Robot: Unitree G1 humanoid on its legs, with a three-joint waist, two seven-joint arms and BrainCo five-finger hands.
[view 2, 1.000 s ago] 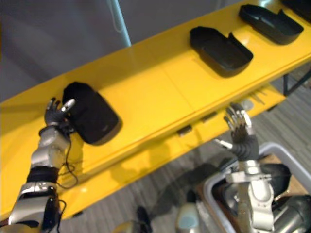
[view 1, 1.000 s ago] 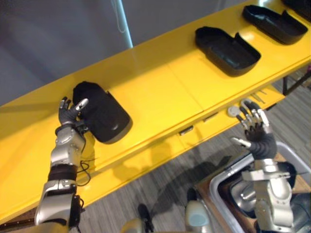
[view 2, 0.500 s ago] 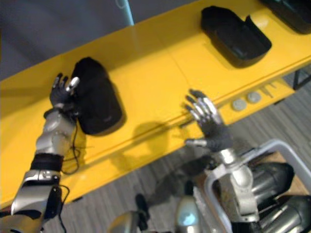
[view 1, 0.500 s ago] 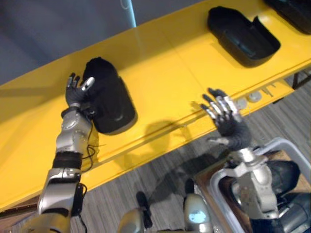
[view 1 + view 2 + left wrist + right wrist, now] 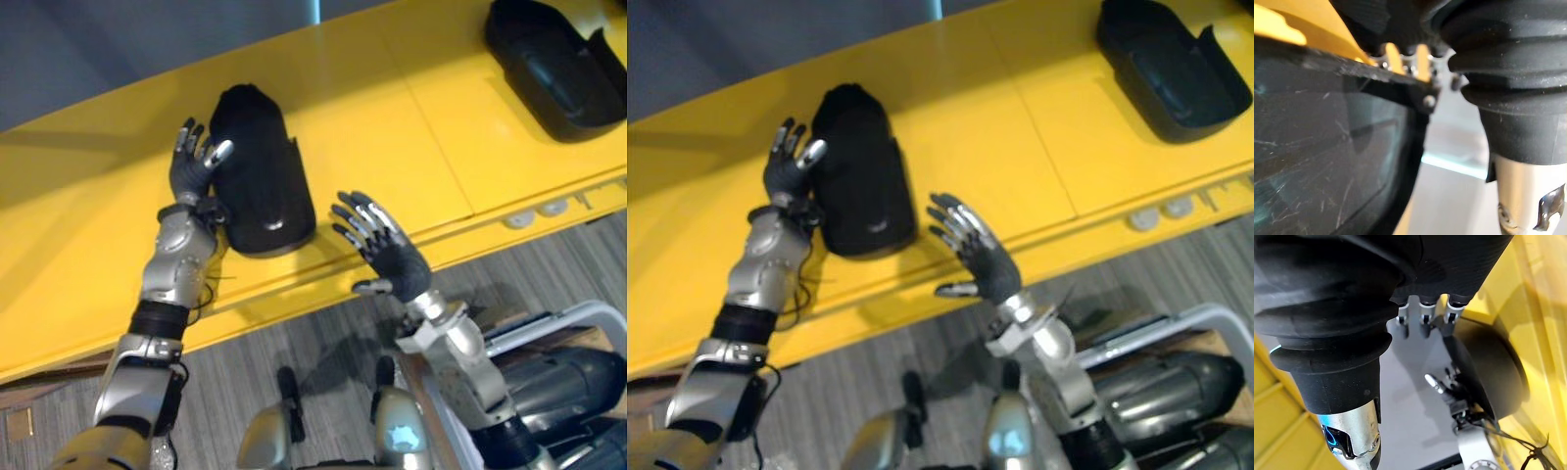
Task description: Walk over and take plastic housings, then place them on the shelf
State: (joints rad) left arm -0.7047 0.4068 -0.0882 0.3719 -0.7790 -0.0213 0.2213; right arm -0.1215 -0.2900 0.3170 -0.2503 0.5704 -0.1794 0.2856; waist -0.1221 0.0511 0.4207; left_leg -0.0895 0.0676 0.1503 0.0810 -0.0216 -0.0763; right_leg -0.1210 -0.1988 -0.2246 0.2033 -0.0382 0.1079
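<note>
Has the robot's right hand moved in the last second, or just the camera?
Yes. The right hand has swung left along the yellow shelf, from far off to close beside the black housing the left hand touches.

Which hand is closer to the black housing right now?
Left. The left hand rests against the black housing, fingers spread. The right hand hangs open on its other side, apart from it, over the front edge of the shelf.

no readable text, no labels, no numbers
</note>
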